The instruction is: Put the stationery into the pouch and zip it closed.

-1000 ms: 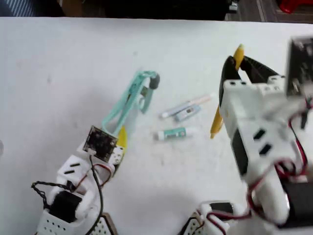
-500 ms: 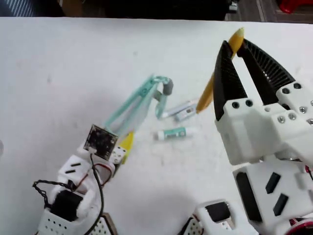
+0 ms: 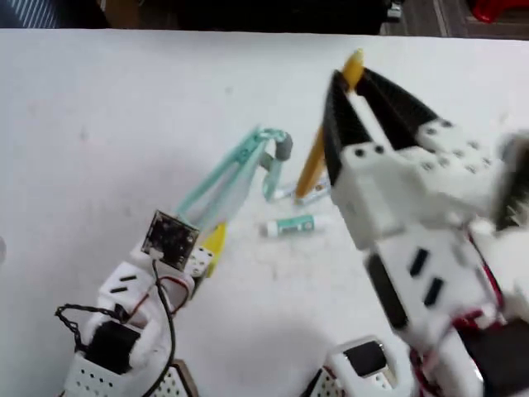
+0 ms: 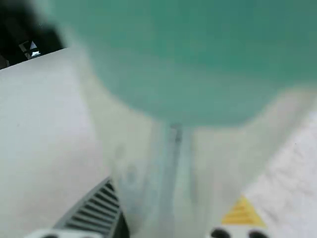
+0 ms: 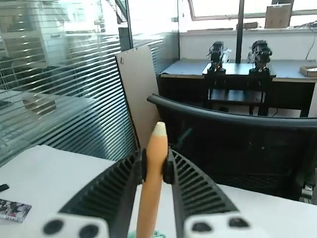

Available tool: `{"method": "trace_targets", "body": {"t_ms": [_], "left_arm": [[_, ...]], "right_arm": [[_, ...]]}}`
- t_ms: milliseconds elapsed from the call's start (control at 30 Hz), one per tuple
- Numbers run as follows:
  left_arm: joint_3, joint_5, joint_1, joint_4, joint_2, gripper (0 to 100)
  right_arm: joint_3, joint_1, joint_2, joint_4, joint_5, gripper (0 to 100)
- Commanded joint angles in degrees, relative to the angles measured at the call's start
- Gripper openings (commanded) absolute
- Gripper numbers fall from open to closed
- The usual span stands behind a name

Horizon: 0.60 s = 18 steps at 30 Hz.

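The teal and clear pouch point(image 3: 227, 178) is held up off the table by my left gripper point(image 3: 211, 236), which is shut on its lower end; its open mouth point(image 3: 273, 149) points toward the middle. Close up, the pouch point(image 4: 188, 89) covers the left wrist view. My right gripper point(image 3: 351, 91) is shut on an orange pen point(image 3: 318, 153), raised above the table with the pen's lower tip near the pouch mouth. In the right wrist view the pen point(image 5: 152, 178) stands upright between the black fingers point(image 5: 119, 188). A small teal-labelled stationery piece point(image 3: 291, 225) lies on the table beside the pouch.
The white table point(image 3: 107, 107) stretches wide at the left and back. Another stationery item point(image 3: 289, 194) lies partly hidden under the pen and pouch. A dark chair point(image 5: 237, 139) and office desks stand beyond the table's far edge.
My right arm has swung left with the orange pen, lifting it off the table toward the pouch mouth. The pouch's far end swung slightly right between the first frame and the later ones.
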Motion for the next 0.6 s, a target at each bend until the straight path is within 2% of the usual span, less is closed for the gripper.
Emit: {"method": "trace_targets", "body": {"t_ms": [0,200,333,567], "left_arm": [[-0.2,0.9,0.8,0.3,0.2,17],[-0.2,1.0,0.7,0.3,0.2,18],[-0.2,1.0,0.7,0.3,0.2,18],[-0.2,0.9,1.0,0.3,0.2,18]], "right_arm": [[4.8,-3.2,0.0,-4.1,-0.6,1.6],[8.1,-8.9,0.1,-10.1,-0.4,1.6],[6.6,-9.3,-0.2,-14.0,-0.3,1.6],[1.8,-10.5,1.3,-14.5,-0.6,1.6]]}}
